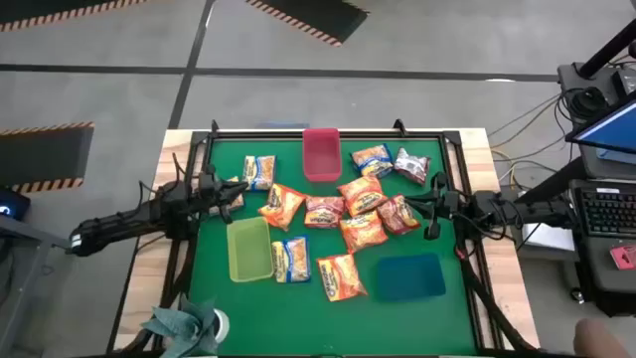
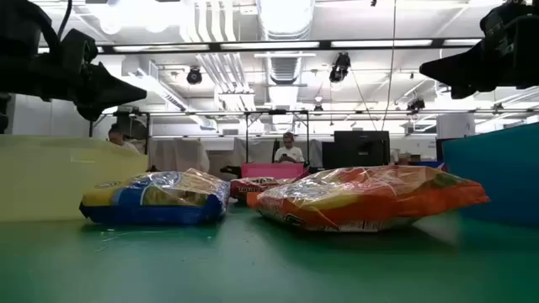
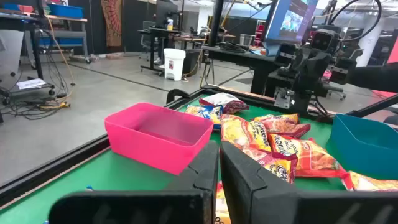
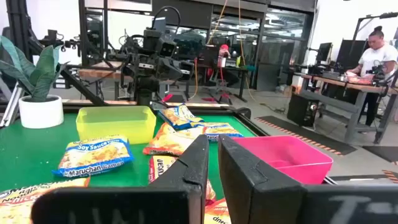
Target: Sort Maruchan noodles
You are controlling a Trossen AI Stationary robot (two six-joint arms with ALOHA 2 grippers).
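Several Maruchan noodle packets lie flat on the green mat: orange ones (image 1: 363, 194) (image 1: 341, 276), blue-and-yellow ones (image 1: 291, 259) (image 1: 260, 171) and dark red ones (image 1: 399, 214). My left gripper (image 1: 237, 192) hangs above the mat's left side, near an orange packet (image 1: 282, 206). Its fingers (image 3: 219, 171) are shut and empty. My right gripper (image 1: 415, 207) hangs above the mat's right side, next to the dark red packet. It is also shut and empty (image 4: 213, 165). In the low view both grippers (image 2: 126, 88) (image 2: 438, 67) stand well above the packets.
A yellow-green tray (image 1: 249, 249) stands at the near left, a pink-red tray (image 1: 321, 154) at the far middle and a blue tray (image 1: 409, 276) at the near right. A potted plant (image 1: 184, 323) stands at the near left corner. A raised black frame (image 1: 328, 132) edges the mat.
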